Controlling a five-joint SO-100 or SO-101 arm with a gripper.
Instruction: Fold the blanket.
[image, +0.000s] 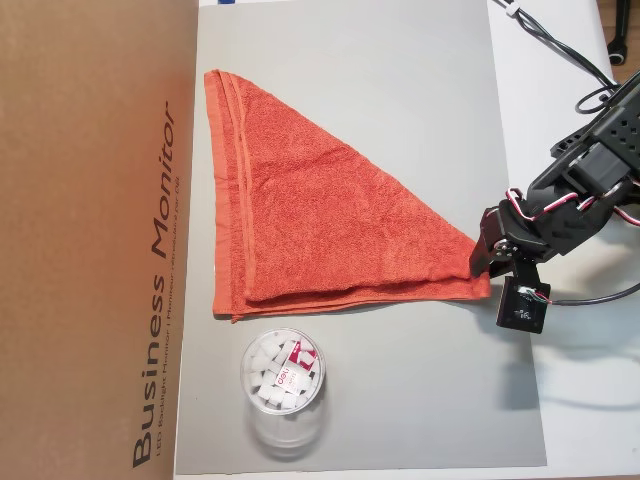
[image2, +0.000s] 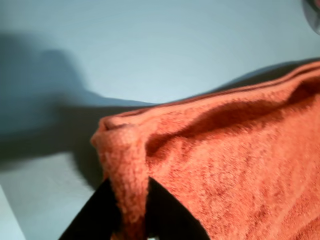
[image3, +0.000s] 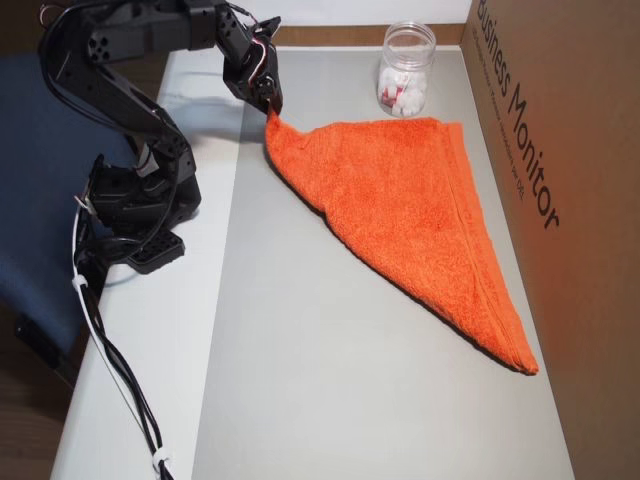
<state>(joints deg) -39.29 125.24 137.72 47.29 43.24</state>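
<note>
Orange-red blanket (image: 320, 215) lies folded into triangle on grey mat (image: 400, 90), hemmed edge toward cardboard box (image: 90, 230). Our claw (image3: 270, 108) pinches blanket's pointed corner; wrist view shows terry cloth bunched between dark fingers (image2: 90, 217). We see clear jar (image: 283, 385) of white pieces just beside one of blanket's shorter edges.
</note>
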